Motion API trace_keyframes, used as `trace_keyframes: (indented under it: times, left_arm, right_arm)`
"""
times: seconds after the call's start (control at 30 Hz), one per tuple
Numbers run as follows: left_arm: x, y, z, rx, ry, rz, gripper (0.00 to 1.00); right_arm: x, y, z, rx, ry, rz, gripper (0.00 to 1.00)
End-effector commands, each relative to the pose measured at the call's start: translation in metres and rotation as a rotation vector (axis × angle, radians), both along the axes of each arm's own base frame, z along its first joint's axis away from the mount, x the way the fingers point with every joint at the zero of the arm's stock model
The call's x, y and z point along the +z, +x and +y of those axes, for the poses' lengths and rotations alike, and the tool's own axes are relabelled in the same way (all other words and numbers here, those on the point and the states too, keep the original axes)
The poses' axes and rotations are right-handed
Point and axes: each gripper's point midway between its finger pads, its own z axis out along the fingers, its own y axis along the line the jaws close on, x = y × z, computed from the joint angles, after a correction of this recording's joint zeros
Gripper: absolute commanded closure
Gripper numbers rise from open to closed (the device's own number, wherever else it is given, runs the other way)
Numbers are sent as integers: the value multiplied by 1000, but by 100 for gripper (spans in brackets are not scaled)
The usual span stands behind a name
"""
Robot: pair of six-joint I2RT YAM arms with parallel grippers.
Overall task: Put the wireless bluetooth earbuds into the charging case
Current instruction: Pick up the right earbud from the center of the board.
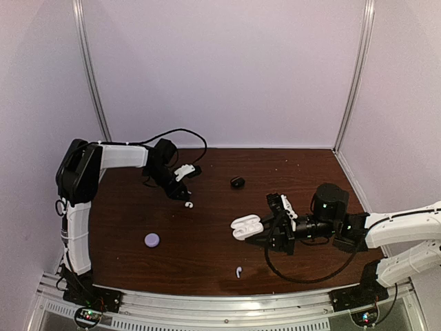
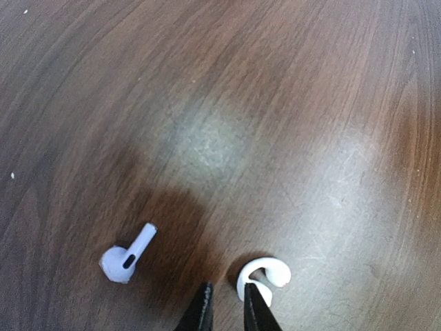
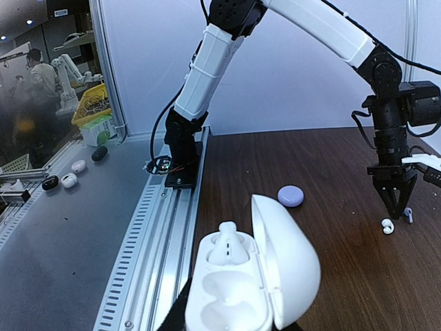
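Well above the brown surface (image 1: 207, 248), the right fingers (image 3: 178, 316) clamp the open white case (image 1: 246, 227) right of centre, with one white bud (image 3: 224, 243) seated in a slot. Farther left, the left fingers (image 2: 203, 316) point down, a narrow gap apart and empty. One tip is just beside a curled white bud (image 2: 264, 276), and a stemmed bud (image 2: 126, 255) lies near it.

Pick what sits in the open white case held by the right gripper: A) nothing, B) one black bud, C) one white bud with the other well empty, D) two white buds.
C: the right wrist view shows the charging case, held by the right gripper, with one white earbud seated and the neighbouring well bare.
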Motion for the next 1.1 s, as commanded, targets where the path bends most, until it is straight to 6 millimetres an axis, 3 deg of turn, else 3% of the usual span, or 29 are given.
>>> trace_keyframes:
  times: [0.0, 0.47, 1.07]
  left_arm:
    - [7, 4, -16, -50, -38, -28, 84]
    - [-18, -9, -8, -56, 44, 2, 84]
    - [-22, -44, -1, -80, 75, 56, 86]
  right_arm:
    - [10, -1, 0, 10, 30, -7, 100]
    - [11, -1, -1, 8, 25, -11, 100]
    - [15, -2, -6, -7, 31, -17, 100]
